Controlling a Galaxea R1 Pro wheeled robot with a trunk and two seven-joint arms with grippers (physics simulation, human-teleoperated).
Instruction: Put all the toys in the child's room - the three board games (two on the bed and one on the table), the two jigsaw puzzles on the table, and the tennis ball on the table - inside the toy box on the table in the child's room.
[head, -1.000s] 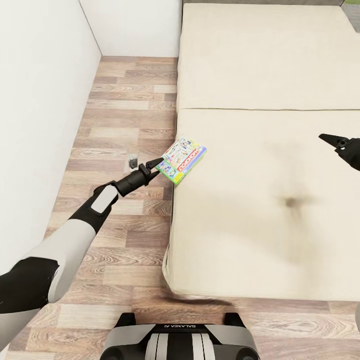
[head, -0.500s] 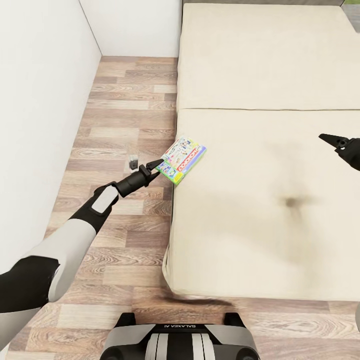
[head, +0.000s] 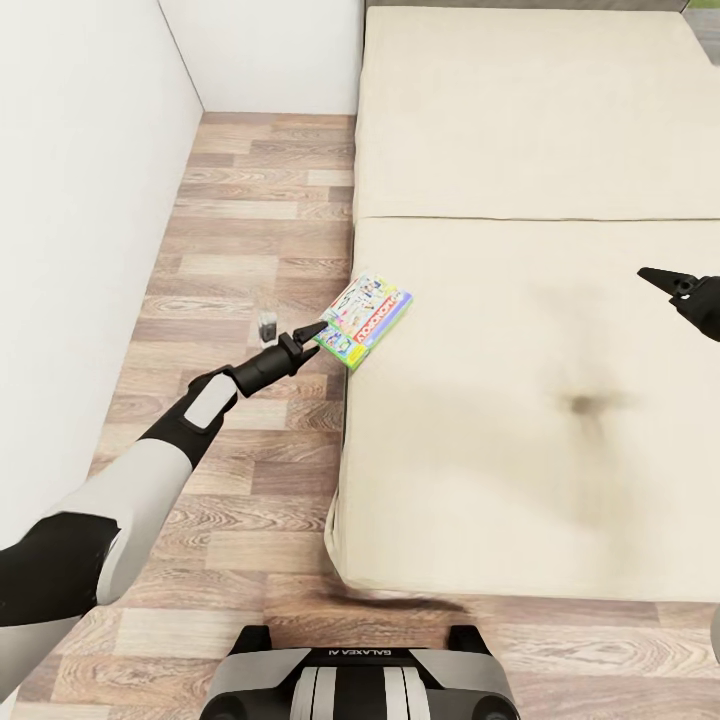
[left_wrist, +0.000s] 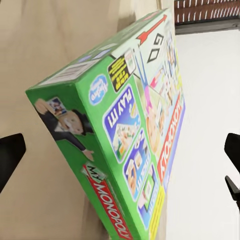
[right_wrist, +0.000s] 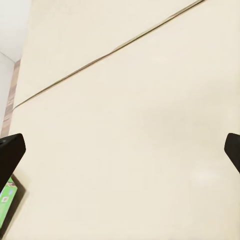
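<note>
green-and-white monopoly box (head: 365, 319) lies at the bed's (head: 520, 400) left edge, its near corner hanging a little past the mattress over the wood floor (head: 250, 260). the left gripper (head: 312, 332) sits just at that overhanging corner, and in the left wrist view the box (left_wrist: 125, 145) fills the space between the fingers (left_wrist: 10, 157), which stand spread wide on either side, not touching it. the right gripper (head: 662, 280) hovers above the bed well to the right of the box, its fingers (right_wrist: 9, 152) also spread apart with only cream mattress between them.

the risk, as i judge it: the box looks poorly supported at the edge, so a nudge from a fingertip before the pinch closes could tip it off onto the floor. its broad, flat shape also looks wide for this gripper, so a grab across the corner may slip or twist as it lifts.

against half a second ago, the left gripper has edged slightly back toward me; the box itself and the right arm have not shifted.
</note>
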